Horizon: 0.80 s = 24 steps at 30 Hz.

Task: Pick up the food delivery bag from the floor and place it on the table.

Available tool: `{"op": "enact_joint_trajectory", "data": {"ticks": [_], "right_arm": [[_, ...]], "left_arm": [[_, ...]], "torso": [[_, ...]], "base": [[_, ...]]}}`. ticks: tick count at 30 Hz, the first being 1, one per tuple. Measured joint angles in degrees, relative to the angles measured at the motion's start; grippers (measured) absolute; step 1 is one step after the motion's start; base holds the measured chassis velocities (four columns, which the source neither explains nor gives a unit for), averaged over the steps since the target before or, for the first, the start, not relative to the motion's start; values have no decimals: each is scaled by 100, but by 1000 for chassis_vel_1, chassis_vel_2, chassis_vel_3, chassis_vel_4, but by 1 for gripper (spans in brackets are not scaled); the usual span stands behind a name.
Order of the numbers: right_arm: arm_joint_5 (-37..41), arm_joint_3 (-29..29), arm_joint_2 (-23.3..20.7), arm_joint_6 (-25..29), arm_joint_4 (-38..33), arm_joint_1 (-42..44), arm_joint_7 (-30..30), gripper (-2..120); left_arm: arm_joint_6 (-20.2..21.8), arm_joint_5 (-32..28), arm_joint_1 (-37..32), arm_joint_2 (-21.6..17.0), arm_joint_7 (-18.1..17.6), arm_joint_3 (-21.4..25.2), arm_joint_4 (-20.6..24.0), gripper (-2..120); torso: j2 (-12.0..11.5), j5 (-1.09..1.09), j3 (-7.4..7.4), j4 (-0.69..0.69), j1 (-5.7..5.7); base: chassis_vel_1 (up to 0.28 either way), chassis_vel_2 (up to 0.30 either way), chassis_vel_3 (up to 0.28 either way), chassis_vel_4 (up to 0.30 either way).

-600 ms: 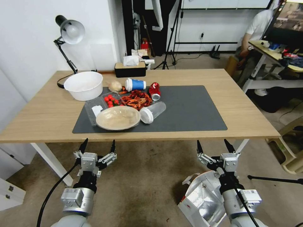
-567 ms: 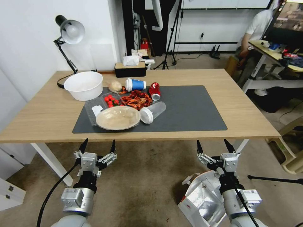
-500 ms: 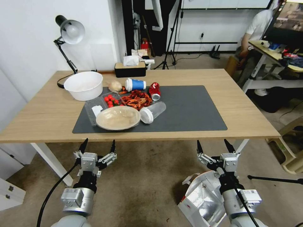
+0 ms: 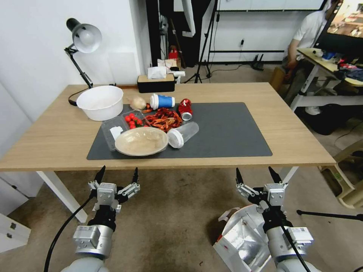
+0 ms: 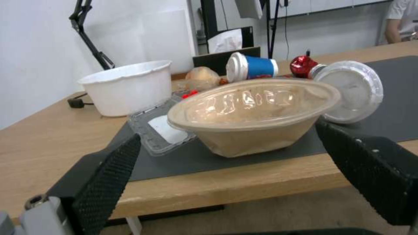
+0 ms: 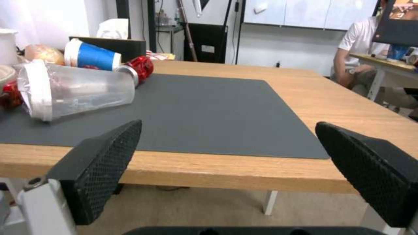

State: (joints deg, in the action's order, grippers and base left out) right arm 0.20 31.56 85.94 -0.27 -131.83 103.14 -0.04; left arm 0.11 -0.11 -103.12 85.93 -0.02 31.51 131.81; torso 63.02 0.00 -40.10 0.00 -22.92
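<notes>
Food delivery bag: white paper with a crinkled silver foil lining and red trim at one lower corner. It stands open-mouthed on the floor, a worn brownish-beige surface with dark stains, on the robot's right and short of the table's near edge. A white handle loop lies at its rim.

Table: rectangular light-wood top on white legs, carrying a flat matte dark grey mat. The mat's right half is bare. On its left half:
- shallow tan oval bowl under a glossy clear film
- clear plastic cup on its side, lid on
- blue paper cup with white lid, also on its side
- crushed red can
- heap of red crayfish shells
- clear clamshell tray with small red fruits

A round white tub sits on the bare wood beside the mat.

Right gripper: fingers spread wide, textured black pads apart, holding nothing. It hangs well above the bag, at about tabletop height in front of the table's near edge.

Left gripper: likewise spread wide and empty, raised over the floor in front of the table's near edge, well apart from the bag.
</notes>
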Motion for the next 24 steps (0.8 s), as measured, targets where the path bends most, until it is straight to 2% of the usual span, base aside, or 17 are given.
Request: {"op": "enact_joint_trajectory", "data": {"ticks": [2, 5, 6, 8, 9, 10, 11, 13, 14, 16, 19, 20, 24], "right_arm": [[72, 22, -6, -106, -37, 13, -20, 100], [420, 156, -49, -649, -230, 92, -117, 100], [420, 156, -49, -649, -230, 92, -117, 100], [758, 282, -89, -1172, -415, 167, -214, 100], [895, 331, -106, -1382, -491, 195, -252, 100], [895, 331, -106, -1382, -491, 195, -252, 100], [1126, 415, -129, -1693, -603, 239, -320, 100], [1325, 499, -132, -1814, -669, 247, -381, 100], [1325, 499, -132, -1814, -669, 247, -381, 100], [1405, 524, -131, -1819, -682, 247, -402, 100], [1427, 530, -127, -1762, -682, 245, -410, 100], [1431, 530, -121, -1723, -682, 245, -411, 100], [1431, 527, -106, -1664, -682, 246, -407, 100]], "left_arm": [[64, -58, 2, -6, -22, -5, 28, 100], [517, -454, 15, -61, -198, -69, 241, 100], [517, -454, 15, -61, -198, -69, 241, 100], [1043, -913, 30, -124, -402, -147, 482, 100], [1221, -1069, 36, -145, -472, -172, 564, 100], [1221, -1069, 36, -145, -472, -172, 564, 100], [1539, -1344, 46, -182, -595, -220, 708, 100], [1891, -1652, 55, -226, -732, -273, 868, 100], [1891, -1652, 55, -226, -732, -273, 868, 100], [2334, -2036, 70, -280, -903, -338, 1075, 100], [2228, -2291, 60, -340, -957, -372, 1110, 100], [2014, -2407, 48, -375, -958, -375, 1106, 100], [1814, -2459, 35, -391, -928, -377, 1080, 100]], "torso": [[0, 0, 0, 0, 0], [0, 0, 0, 0, 0], [0, 0, 0, 0, 0], [0, 0, 0, 0, 0], [0, 0, 0, 0, 0], [0, 0, 0, 0, 0], [0, 0, 0, 0, 0], [0, 0, 0, 0, 0], [0, 0, 0, 0, 0], [0, 0, 0, 0, 0], [0, 0, 0, 0, 0], [0, 1, 0, 0, 0], [0, 0, 0, 0, 0]], "base": [[0, 0, 0, 0], [0, 0, 0, 0], [0, 0, 0, 0], [0, 0, 0, 0], [0, 0, 0, 0], [0, 0, 0, 0], [0, 0, 0, 0], [0, 0, 0, 0], [0, 0, 0, 0], [0, 0, 0, 0], [0, 0, 0, 0], [0, 0, 0, 0], [0, 0, 0, 0]]}}
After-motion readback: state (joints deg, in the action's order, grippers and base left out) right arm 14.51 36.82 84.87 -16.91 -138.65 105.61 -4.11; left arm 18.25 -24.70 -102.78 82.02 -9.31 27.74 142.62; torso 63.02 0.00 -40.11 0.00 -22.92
